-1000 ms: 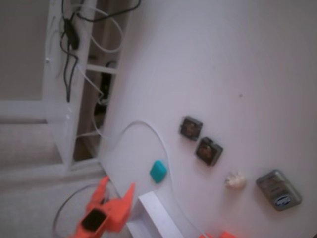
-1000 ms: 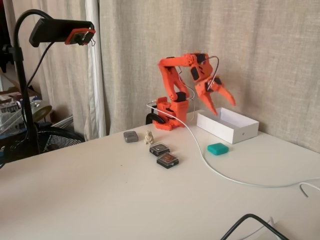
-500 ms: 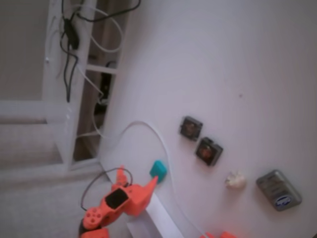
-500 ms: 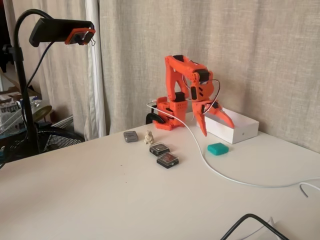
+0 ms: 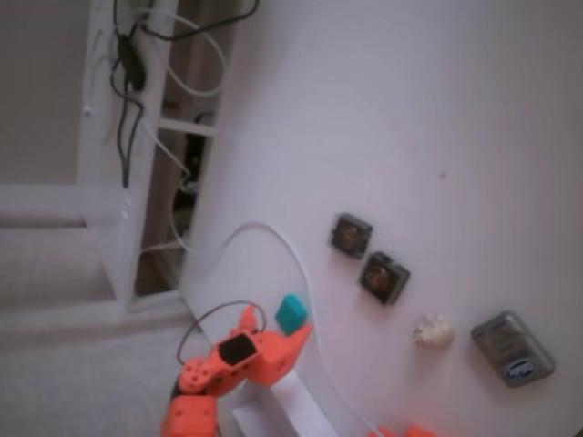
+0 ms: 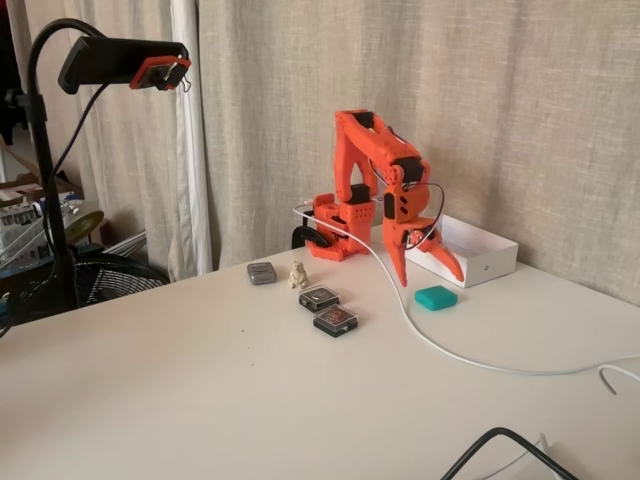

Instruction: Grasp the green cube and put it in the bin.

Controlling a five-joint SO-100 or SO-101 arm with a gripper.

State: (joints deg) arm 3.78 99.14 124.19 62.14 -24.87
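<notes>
The green cube point(image 6: 436, 297) is lying flat on the white table point(image 6: 200, 400), just in front of the white bin point(image 6: 470, 247) and right beside the white cable point(image 6: 420, 335) that is curving past it; in the other fixed view the green cube point(image 5: 291, 313) is sitting at the cable's bend with nothing touching it. Over the last second the orange gripper point(image 6: 425, 272) has been swinging away from above the bin and dropping toward the table, so the reach is nearly done and the grasp itself is probably the step coming up. The gripper is now hanging just above and slightly to the left of the cube in this side view, its two fingers spread wide in a V and holding nothing. Seen from above, the gripper point(image 5: 278, 323) is almost at the cube's lower edge, one fingertip close beside it. The cube is not yet between the fingers. The two dark square objects point(image 6: 327, 308), the small figurine point(image 6: 297, 274) and the grey tin point(image 6: 262, 272) are standing well apart, to the left in the side view.
</notes>
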